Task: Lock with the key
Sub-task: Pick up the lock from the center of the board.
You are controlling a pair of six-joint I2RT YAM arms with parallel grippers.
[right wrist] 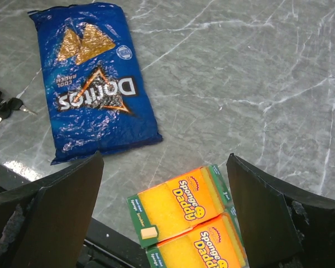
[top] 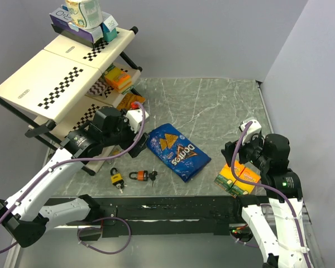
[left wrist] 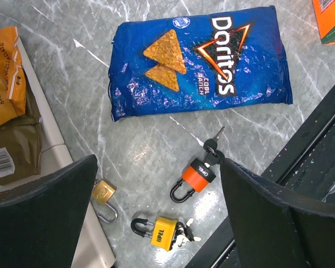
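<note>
Just on the near side of the chip bag (left wrist: 201, 61) lies the orange padlock (left wrist: 196, 174), keys (left wrist: 212, 146) at its base. Your left gripper (left wrist: 159, 164) and right gripper (right wrist: 164, 162) hang wide open, empty. Drop carelessly and you may grab the neighbouring yellow padlock (left wrist: 164, 231) instead.

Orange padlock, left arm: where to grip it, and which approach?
Take the orange padlock by its body, closing across the two long sides, coming straight down. It lies flat on the table with the shackle at one end and keys at the other, so only those sides are free. Left gripper is open above it.
</note>
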